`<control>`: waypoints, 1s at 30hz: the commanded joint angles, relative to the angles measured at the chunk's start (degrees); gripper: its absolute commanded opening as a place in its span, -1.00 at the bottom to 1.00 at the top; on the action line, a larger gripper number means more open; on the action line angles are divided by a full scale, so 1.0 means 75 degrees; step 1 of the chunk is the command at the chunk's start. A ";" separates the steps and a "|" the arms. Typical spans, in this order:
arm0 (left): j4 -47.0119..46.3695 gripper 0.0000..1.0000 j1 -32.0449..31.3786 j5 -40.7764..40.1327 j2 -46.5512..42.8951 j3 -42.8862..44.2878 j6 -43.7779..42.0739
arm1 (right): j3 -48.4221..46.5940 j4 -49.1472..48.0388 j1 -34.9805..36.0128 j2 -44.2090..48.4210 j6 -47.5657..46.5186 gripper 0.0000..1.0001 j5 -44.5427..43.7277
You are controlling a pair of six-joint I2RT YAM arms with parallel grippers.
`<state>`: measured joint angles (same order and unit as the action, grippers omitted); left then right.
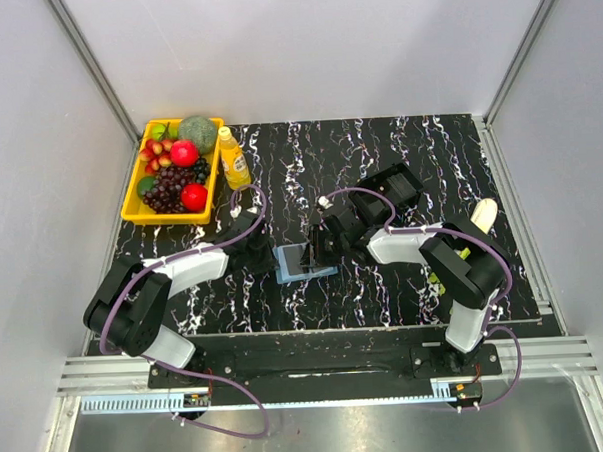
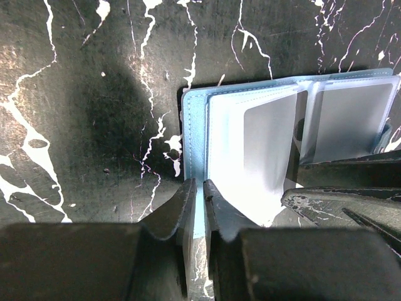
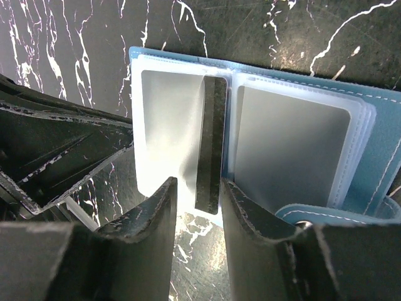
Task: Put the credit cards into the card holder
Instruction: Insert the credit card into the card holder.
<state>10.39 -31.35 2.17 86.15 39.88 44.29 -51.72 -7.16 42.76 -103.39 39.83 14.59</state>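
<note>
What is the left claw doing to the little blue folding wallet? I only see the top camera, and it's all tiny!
Observer: The left gripper is shut on one cover edge of the blue folding wallet, which lies open.
Operator: Where's the card?
Observer: A dark flat card stands on edge by the wallet's middle fold, between the fingers of the right gripper.
Operator: Is it squeezing the card?
Observer: No. Those jaws are apart, with a gap showing on one side of the card.
</note>
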 commanded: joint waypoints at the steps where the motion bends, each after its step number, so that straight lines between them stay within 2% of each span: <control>1: 0.0431 -0.70 0.0067 -0.0091 0.0373 -0.0266 -0.0163 | -0.0017 -0.0135 0.0052 -0.0147 -0.0027 -0.21 0.0140; 5: 0.0337 -0.74 0.0056 -0.0021 0.0420 -0.0278 -0.0199 | -0.0181 -0.0042 0.0052 -0.0335 0.0020 -0.21 0.0211; 12: 0.0208 -0.78 0.0067 0.0132 0.0584 -0.0290 -0.0164 | -0.0135 -0.0661 0.0052 -0.0499 0.0219 -0.28 0.0737; 17: 0.0208 -0.78 0.0056 0.0108 0.0548 -0.0301 -0.0140 | -0.0158 -0.0440 0.0052 -0.0429 0.0208 -0.30 0.0445; 25: 0.0196 -0.80 0.0067 0.0202 0.0572 -0.0231 -0.0199 | -0.0123 -0.0991 0.0064 -0.0651 0.0267 -0.35 0.1089; 27: 0.0208 -0.80 0.0056 0.0202 0.0584 -0.0231 -0.0210 | -0.0100 -0.0758 0.0064 -0.0570 0.0244 -0.36 0.0823; 30: 0.0243 -0.80 0.0067 0.0144 0.0584 -0.0242 -0.0199 | 0.0076 -0.0536 0.0064 -0.0068 0.0127 -0.24 0.0271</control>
<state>10.07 -30.55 4.25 86.83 39.88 43.75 -52.14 -11.70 42.19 -106.26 41.58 19.27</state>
